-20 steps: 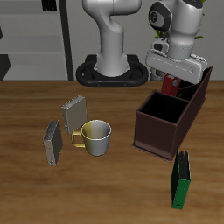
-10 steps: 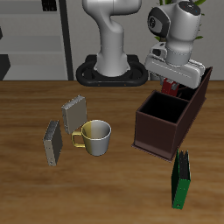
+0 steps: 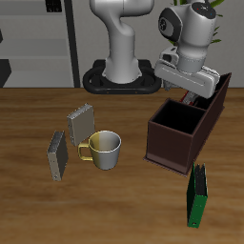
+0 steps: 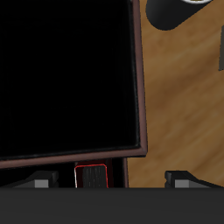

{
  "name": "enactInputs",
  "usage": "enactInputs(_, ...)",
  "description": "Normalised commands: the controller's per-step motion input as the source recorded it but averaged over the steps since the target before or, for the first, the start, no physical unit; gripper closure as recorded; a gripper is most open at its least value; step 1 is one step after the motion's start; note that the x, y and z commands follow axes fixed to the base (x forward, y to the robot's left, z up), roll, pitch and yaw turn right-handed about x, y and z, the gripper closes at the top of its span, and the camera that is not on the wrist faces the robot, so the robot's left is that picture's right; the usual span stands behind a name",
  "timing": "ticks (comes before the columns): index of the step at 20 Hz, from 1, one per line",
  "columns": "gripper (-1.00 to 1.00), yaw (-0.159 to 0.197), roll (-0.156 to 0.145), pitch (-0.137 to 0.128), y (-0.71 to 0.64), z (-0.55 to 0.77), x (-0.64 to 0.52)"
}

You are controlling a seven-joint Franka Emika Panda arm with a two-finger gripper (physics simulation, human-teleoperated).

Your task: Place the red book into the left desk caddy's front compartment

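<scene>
The red book [image 4: 92,175] stands upright in a narrow section of the left desk caddy [image 4: 137,96], beyond the divider from the big square section. Only its dark red cover rim and top show in the wrist view. My gripper [image 4: 111,180] hangs above it, open, with its fingers [image 4: 39,181] wide on either side and not touching the book. In the exterior view the gripper [image 3: 193,88] hovers over the far end of the caddy [image 3: 173,151], and just a sliver of the red book [image 3: 196,97] shows beneath it.
A white mug [image 3: 103,150] with a yellow handle stands mid-table, with two grey books [image 3: 81,124] [image 3: 58,154] beside it. A green book [image 3: 197,196] stands near the table's front edge, in front of the caddy.
The gripper has moved down over the caddy's far end, towards the red book down in the narrow section. Less of the book shows in the exterior view now.
</scene>
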Motion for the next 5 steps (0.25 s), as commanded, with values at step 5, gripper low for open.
enactInputs(5,-1.0,0.03,-0.018,-0.003,-0.28,0.0,-0.06)
